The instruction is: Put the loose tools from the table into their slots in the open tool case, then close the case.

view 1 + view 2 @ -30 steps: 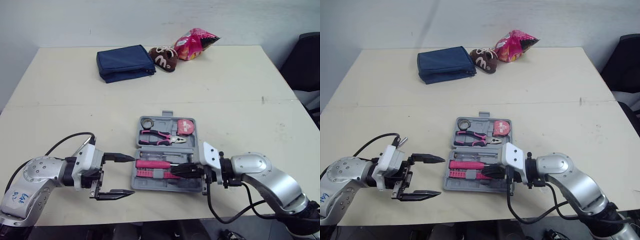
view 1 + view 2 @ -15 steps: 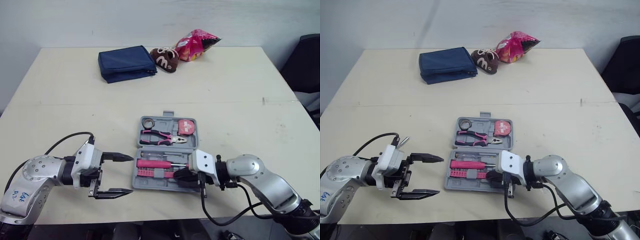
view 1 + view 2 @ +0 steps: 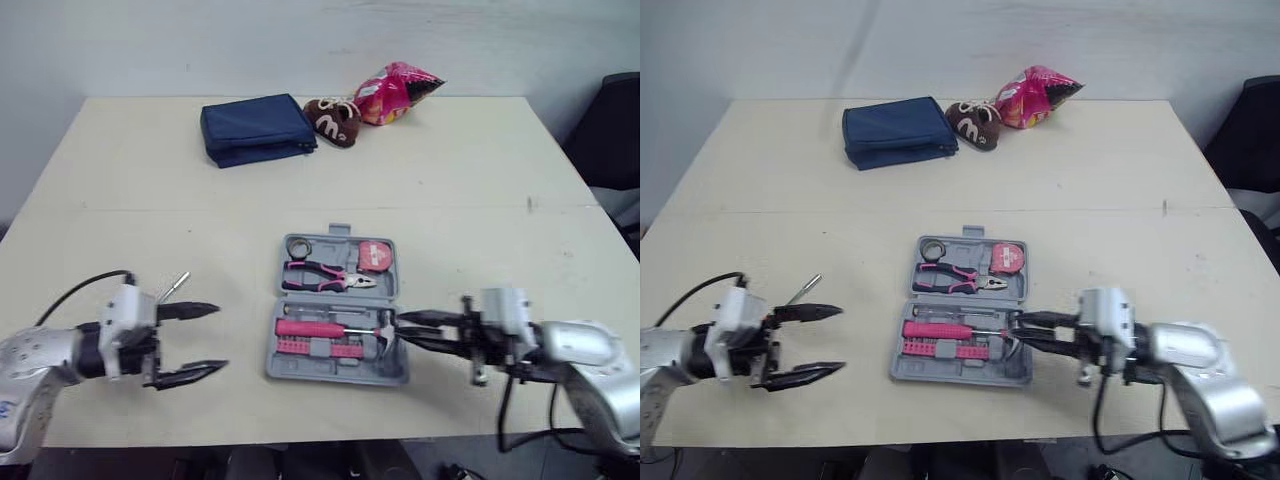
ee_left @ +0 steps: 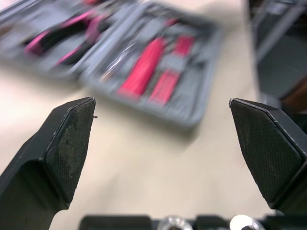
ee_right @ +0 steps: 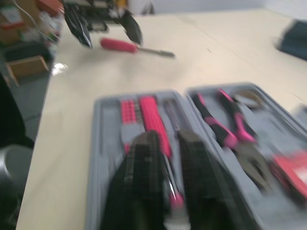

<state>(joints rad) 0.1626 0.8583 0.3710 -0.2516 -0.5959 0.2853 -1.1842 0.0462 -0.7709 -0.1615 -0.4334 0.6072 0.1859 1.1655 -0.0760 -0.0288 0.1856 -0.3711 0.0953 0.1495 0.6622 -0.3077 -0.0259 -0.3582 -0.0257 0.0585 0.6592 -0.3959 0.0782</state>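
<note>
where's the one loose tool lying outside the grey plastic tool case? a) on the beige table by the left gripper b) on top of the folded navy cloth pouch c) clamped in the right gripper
a: the pink-handled screwdriver lies flat on the beige table beside the open left gripper, with nothing between that gripper's fingers.

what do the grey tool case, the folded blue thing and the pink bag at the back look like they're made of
Tool case: likely moulded plastic, matte grey, with shaped slots and rounded rims.
Folded blue thing: fabric, probably woven; matte, with soft layered edges.
Pink bag: thin plastic film by the look of it, glossy, crinkled and printed.
</note>
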